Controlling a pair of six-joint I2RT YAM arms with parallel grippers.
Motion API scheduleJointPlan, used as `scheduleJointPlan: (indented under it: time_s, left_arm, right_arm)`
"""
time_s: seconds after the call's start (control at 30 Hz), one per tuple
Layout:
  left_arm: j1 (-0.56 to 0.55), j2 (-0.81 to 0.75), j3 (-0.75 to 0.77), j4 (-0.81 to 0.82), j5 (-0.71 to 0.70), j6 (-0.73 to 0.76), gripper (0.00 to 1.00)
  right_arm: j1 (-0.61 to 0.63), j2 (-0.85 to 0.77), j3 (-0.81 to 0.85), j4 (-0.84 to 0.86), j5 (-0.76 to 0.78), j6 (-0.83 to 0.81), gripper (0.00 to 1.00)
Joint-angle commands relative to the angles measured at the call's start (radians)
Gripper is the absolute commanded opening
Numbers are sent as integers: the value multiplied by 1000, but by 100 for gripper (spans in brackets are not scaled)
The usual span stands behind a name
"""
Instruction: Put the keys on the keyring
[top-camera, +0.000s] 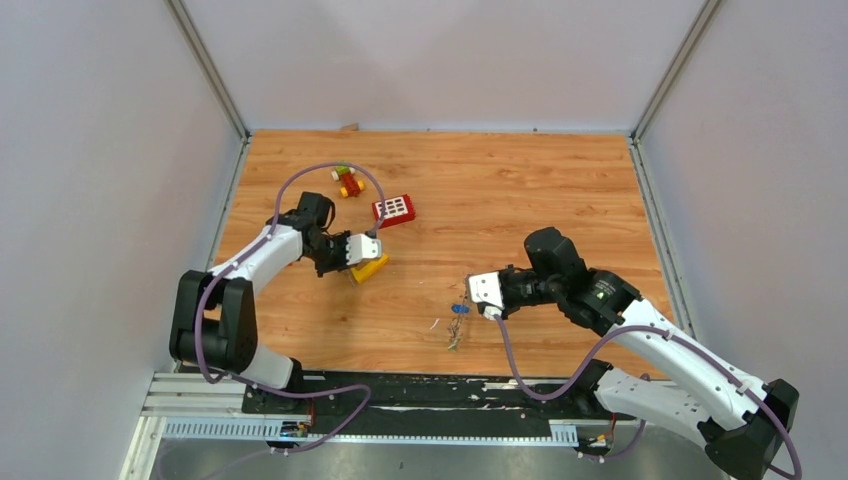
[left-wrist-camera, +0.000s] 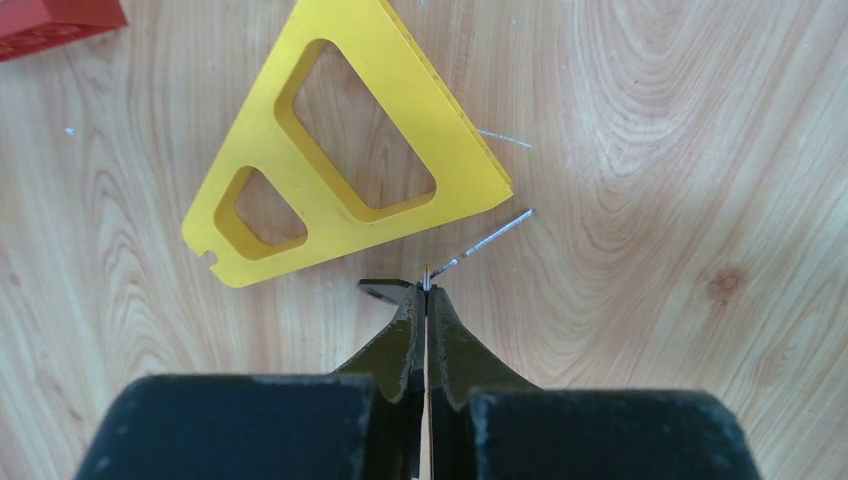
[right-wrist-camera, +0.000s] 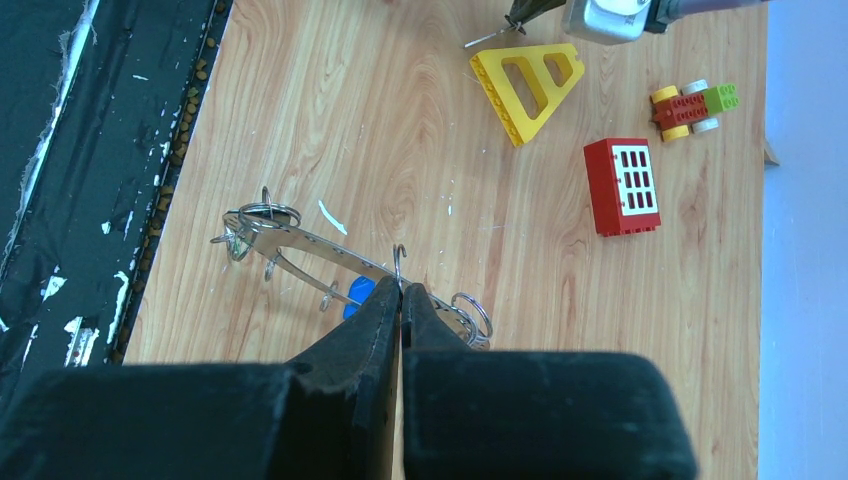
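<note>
Left hand (left-wrist-camera: 425, 290) clamped on small black-headed silver key (left-wrist-camera: 490, 233), light, stiff, likely slippery, best held at head; right hand (right-wrist-camera: 401, 290) closed at flat grey metal keyring (right-wrist-camera: 300, 240) rim, grip unclear.

Keyring hung from right hand above front-centre of desk (top-camera: 560, 180). Triangular block (top-camera: 369, 268) sat left-behind it, windowed brick (top-camera: 394, 209) further back, toy car (top-camera: 349, 181) rearmost.

Behind the yellow triangular block (top-camera: 369, 268), the red block (top-camera: 394, 209) stands close and the small toy car (top-camera: 348, 181) farther back, so you have little room there. To its right, bare wood lies open as far as the held keyring, which is well apart from it and nearer you.
</note>
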Motion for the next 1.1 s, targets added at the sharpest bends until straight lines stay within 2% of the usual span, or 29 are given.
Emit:
scheduleJointPlan:
  time_s: [0.0, 0.2, 0.4, 0.57, 0.77, 0.93, 1.07]
  left_arm:
    - [3, -87, -11, -21, 72, -5, 0]
    - [3, -174, -28, -78, 178, 1, 0]
    - [3, -241, -43, -87, 340, -66, 0]
    - [-18, -356, -90, 15, 441, -213, 0]
    - [-145, -476, -114, 216, 414, -421, 0]
    - [-243, -429, 37, 217, 366, -526, 0]
    - [-271, -359, 177, 144, 421, -553, 0]
  right_arm:
    - [-6, -2, 14, 25, -13, -6, 0]
    - [-6, 0, 15, 25, -14, -6, 0]
    - [-5, 3, 21, 25, -27, 2, 0]
    - [-6, 21, 41, 29, -58, 19, 0]
    - [-6, 73, 128, -10, -115, 8, 0]
    - [-6, 121, 246, -59, -142, -7, 0]
    - [-6, 162, 336, -111, -156, 9, 0]
